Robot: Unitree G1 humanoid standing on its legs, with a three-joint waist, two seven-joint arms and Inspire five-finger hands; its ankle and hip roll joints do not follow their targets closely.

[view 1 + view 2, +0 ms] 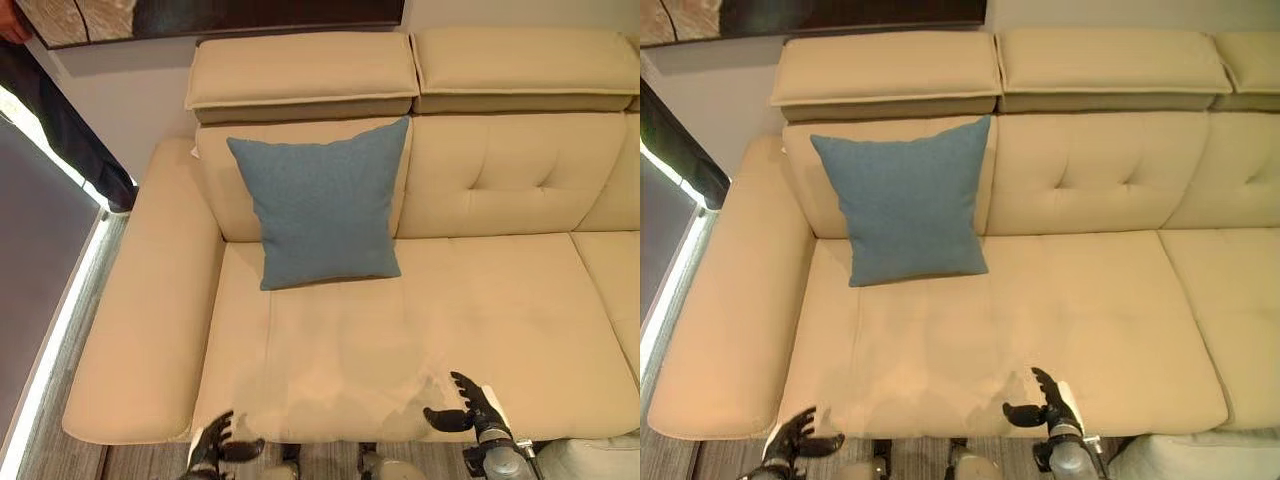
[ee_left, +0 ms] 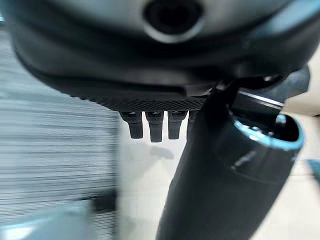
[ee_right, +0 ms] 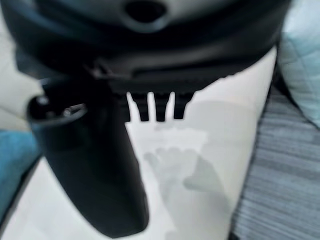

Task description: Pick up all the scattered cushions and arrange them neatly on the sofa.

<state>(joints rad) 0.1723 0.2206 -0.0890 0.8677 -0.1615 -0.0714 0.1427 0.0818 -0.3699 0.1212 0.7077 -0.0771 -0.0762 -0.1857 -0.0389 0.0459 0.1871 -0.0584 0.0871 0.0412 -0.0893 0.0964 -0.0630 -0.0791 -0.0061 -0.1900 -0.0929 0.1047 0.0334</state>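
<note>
Blue cushion (image 1: 322, 203) stands upright against the sofa (image 1: 500, 300) backrest, near its left end. Both hands are empty with fingers relaxed at the seat's front edge: left hand (image 1: 215, 441), right hand (image 1: 467, 405). A pale cushion (image 1: 598, 458) lies beyond the front right corner, nearest the right hand.

The left hand (image 2: 165, 65) is taking up the upper part of the left wrist view, its dark fingers (image 2: 155, 127) hanging straight in a row and its thick thumb (image 2: 220, 175) reaching across the foreground. Past them, the beige sofa (image 2: 150, 175) is lying beside the grey striped floor (image 2: 55, 150). The hand is holding nothing.
</note>
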